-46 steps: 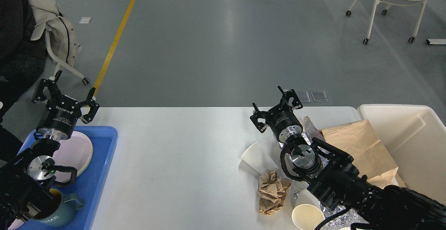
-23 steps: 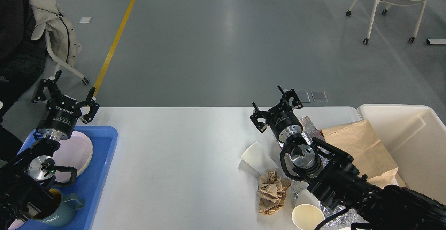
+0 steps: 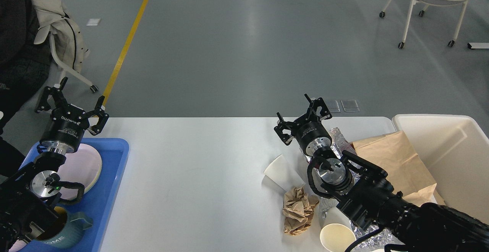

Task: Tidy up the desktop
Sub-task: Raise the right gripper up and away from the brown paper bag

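Note:
The white desktop (image 3: pixel 198 175) fills the lower middle of the head view. My left gripper (image 3: pixel 72 100) is open and empty above the desktop's far left corner, over the blue tray (image 3: pixel 110 191). My right gripper (image 3: pixel 301 115) is open and empty near the far edge. Below it lie a tipped white paper cup (image 3: pixel 280 172), a crumpled brown paper ball (image 3: pixel 298 209), another tipped paper cup (image 3: pixel 337 237), crumpled foil (image 3: pixel 338 137) and a brown paper bag (image 3: pixel 397 160).
The tray holds a pale pink plate (image 3: pixel 84 166) and a teal mug (image 3: pixel 65 233). A cream-white bin (image 3: pixel 454 156) stands at the right edge. Chairs stand on the grey floor at far left (image 3: pixel 61 38) and far right (image 3: pixel 435 0).

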`<control>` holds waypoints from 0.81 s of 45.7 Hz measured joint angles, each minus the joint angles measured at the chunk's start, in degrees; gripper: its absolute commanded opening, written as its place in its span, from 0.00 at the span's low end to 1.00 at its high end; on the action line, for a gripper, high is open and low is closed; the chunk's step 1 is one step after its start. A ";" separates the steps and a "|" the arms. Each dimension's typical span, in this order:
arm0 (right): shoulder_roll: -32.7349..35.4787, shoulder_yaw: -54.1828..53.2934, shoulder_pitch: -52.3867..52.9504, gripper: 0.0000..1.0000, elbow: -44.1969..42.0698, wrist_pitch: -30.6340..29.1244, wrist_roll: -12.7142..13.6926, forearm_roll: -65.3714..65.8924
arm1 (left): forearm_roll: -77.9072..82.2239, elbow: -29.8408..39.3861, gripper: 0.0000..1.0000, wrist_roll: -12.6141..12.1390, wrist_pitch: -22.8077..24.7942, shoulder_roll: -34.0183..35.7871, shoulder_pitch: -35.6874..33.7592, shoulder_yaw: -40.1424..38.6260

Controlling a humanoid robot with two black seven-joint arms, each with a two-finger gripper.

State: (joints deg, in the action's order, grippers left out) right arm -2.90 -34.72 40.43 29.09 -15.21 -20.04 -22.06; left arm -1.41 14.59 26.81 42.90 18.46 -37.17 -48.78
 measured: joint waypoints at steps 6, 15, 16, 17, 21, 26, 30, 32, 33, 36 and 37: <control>0.00 0.00 0.00 1.00 0.00 0.00 0.00 0.00 | 0.00 0.00 1.00 0.00 0.00 0.00 0.00 0.00; -0.01 0.13 0.00 1.00 0.00 0.00 0.19 0.00 | 0.00 0.00 1.00 0.00 0.00 0.00 0.00 0.00; -0.04 0.11 0.00 1.00 0.00 0.00 0.25 0.00 | 0.00 0.00 1.00 0.00 0.00 0.00 0.00 0.00; -0.14 0.06 0.00 1.00 -0.03 0.00 0.30 0.00 | 0.00 0.00 1.00 0.00 0.00 0.00 0.00 0.00; -0.65 -0.07 0.08 1.00 -0.08 0.00 0.33 0.00 | 0.00 0.00 1.00 0.00 0.00 0.00 0.00 0.00; -0.96 -0.31 0.48 1.00 0.69 -0.36 0.31 -0.16 | 0.00 0.00 1.00 0.00 0.00 0.00 0.00 0.00; -0.95 -1.77 1.91 1.00 1.02 -1.75 0.29 -0.25 | 0.00 0.00 1.00 0.00 0.00 0.00 0.00 0.00; -0.66 -3.09 3.49 1.00 1.05 -2.94 0.27 -0.26 | 0.00 0.00 1.00 0.00 0.00 0.00 0.00 0.00; -0.51 -3.71 4.22 1.00 1.05 -3.53 0.26 -0.26 | 0.00 0.00 1.00 0.00 0.00 0.00 0.00 0.00; -0.16 -5.62 6.17 1.00 1.05 -5.47 0.25 -0.27 | 0.00 0.00 1.00 0.00 0.00 0.00 0.00 0.00; -0.07 -6.18 6.59 1.00 1.05 -6.10 0.24 -0.27 | 0.00 0.00 1.00 0.00 0.00 0.00 0.00 0.00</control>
State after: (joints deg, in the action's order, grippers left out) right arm -2.97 -40.90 47.02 30.14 -21.31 -19.79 -22.33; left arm -1.41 14.59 26.81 42.90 18.46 -37.17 -48.78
